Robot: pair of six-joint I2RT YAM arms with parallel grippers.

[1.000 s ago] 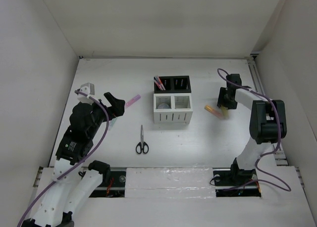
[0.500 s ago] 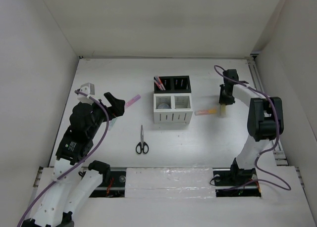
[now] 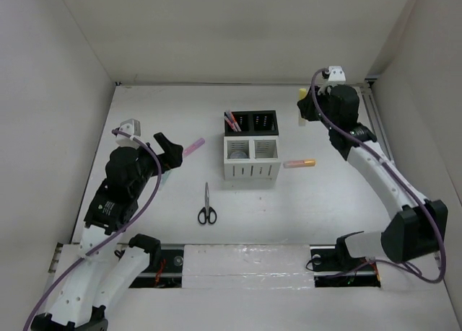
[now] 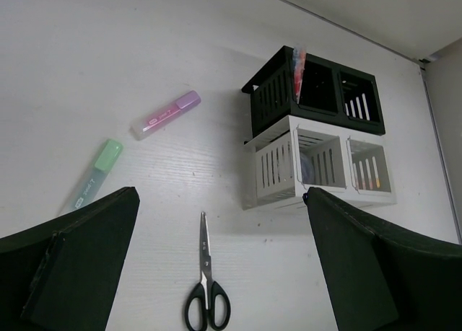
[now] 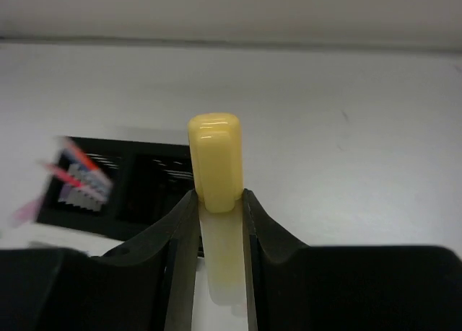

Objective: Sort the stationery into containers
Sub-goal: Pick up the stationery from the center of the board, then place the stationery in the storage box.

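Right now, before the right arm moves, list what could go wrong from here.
1. The right pincer grips the yellow highlighter by its middle, cap sticking out; it could tilt or slip in transit.
2. The pens lean in one black container; a drop there might jam against them.
3. The orange highlighter lies beside the white container; a low pass could knock it away.

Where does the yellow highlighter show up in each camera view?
Top external: yellow highlighter upper right, clamped in the right gripper.
Left wrist: not in it.
Right wrist: yellow highlighter centre frame, between the jaws.
Shared landmark: the black containers, visible in all three.
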